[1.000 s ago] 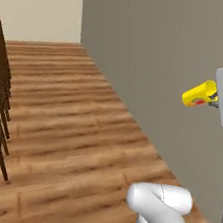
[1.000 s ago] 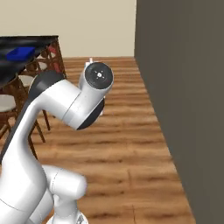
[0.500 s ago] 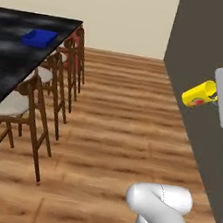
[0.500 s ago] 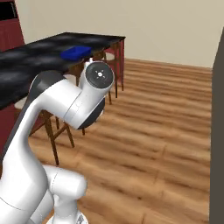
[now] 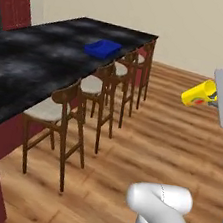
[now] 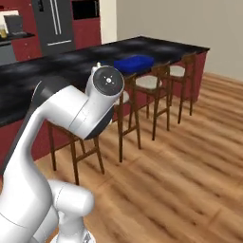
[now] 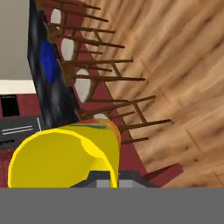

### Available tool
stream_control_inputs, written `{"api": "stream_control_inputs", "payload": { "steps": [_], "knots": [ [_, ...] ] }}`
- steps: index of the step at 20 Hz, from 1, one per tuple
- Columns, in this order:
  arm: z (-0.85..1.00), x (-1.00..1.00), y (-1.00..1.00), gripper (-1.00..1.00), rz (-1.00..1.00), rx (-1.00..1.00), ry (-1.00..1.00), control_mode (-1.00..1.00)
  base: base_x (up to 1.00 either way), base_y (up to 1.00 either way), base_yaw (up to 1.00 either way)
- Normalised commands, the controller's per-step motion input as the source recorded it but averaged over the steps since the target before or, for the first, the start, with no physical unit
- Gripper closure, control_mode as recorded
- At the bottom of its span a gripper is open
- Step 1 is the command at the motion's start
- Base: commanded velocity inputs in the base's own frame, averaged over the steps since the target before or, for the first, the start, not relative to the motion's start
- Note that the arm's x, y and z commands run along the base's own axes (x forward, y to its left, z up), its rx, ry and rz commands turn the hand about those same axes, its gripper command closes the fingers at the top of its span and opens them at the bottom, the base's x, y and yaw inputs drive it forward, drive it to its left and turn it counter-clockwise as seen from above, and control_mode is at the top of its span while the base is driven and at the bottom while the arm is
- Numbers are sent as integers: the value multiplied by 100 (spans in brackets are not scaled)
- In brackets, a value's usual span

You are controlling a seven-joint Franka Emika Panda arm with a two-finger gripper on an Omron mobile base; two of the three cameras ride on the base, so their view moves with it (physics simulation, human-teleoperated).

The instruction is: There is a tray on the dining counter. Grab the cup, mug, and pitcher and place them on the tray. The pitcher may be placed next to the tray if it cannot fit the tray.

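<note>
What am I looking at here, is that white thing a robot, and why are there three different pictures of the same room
Yes. The white thing is a robot arm on a base that drives around a computer-rendered kitchen. Two pictures come from cameras riding on the base, behind the arm to its left and right, so they show the same scene from two sides. The third camera sits on the hand and looks along the gripper, which is why that view is tilted.

The long black surface is the dining counter, with wooden chairs along its front. On it lies a blue tray. The gripper is shut on a yellow cup, held on its side in the air over the wood floor, away from the counter. The hand view shows that cup close up.
</note>
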Motion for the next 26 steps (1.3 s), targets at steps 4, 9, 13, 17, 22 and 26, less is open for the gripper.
{"api": "stream_control_inputs", "payload": {
  "steps": [4,9,13,17,22,26],
  "knots": [
    [0,0,0,100,0,0,0,100,100,-89,61],
    [0,0,0,100,0,0,0,100,96,-99,56],
    [0,0,0,100,0,0,0,100,85,-100,54],
    [0,0,0,100,0,0,0,100,73,-100,51],
    [0,0,0,100,0,0,0,100,62,-100,44],
    [0,0,0,100,0,0,0,100,55,-100,40]
  ]
}}
